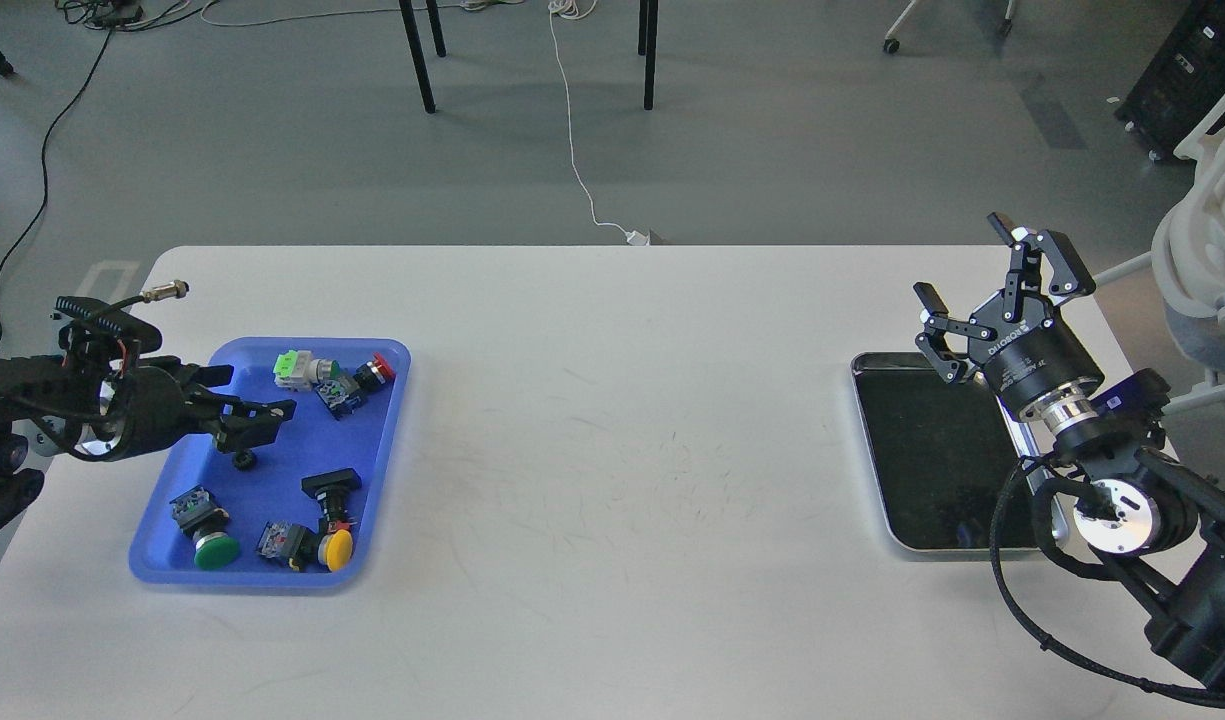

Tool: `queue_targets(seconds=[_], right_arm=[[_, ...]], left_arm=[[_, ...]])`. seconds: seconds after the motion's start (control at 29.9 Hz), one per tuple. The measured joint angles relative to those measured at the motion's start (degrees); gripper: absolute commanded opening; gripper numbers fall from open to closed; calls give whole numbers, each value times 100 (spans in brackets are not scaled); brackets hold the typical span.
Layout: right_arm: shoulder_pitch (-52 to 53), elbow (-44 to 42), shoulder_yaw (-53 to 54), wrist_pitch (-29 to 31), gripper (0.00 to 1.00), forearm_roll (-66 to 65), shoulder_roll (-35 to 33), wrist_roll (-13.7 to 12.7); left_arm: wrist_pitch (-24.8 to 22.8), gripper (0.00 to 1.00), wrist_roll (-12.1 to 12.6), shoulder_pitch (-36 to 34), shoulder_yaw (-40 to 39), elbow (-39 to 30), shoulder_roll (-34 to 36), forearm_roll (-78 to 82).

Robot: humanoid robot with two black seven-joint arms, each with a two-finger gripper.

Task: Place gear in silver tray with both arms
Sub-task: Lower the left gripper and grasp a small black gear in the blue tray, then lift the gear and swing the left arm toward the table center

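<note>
A small black gear (243,460) lies in the blue plastic tray (272,495) at the left. A second gear that lay just above it is hidden under my left gripper (262,395). That gripper reaches in low over the tray's left half, its fingers apart, with the lower finger (267,412) over the hidden gear's spot. The silver tray (872,452), with a shiny rim and dark inside, lies empty at the right. My right gripper (992,275) is open and empty, raised above the silver tray's far edge.
The blue tray also holds several push-button switches: a green one (215,549), a yellow one (338,548), a red one (380,368) and a black one (332,483). The white table (622,430) spans the space between the trays. My right arm covers the silver tray's right side.
</note>
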Motion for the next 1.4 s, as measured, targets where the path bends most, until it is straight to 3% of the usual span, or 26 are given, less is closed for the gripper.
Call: queue_targets(seconds=[0.17, 0.3, 0.5, 0.6, 0.7, 0.84, 1.4], right_arm=[[0, 0, 1, 0, 99, 0, 0, 0], [0, 0, 6, 0, 99, 0, 0, 0], [-1, 0, 0, 0, 99, 0, 0, 0], [-8, 0, -2, 0, 99, 0, 0, -1], [-9, 0, -2, 0, 99, 0, 0, -2], [-9, 0, -2, 0, 99, 0, 0, -2], [-26, -1, 33, 0, 99, 0, -8, -2]], left_arm=[[-6, 84, 0, 0, 100, 200, -209, -50], [-9, 72, -1, 0, 194, 431, -355, -58], [-10, 60, 0, -5, 222, 714, -489, -78], [-10, 46, 0, -12, 227, 760, -503, -79], [-10, 20, -1, -11, 246, 794, -503, -79], [3, 12, -3, -7, 324, 804, -502, -80], [-16, 11, 3, -287, 320, 543, -145, -235]])
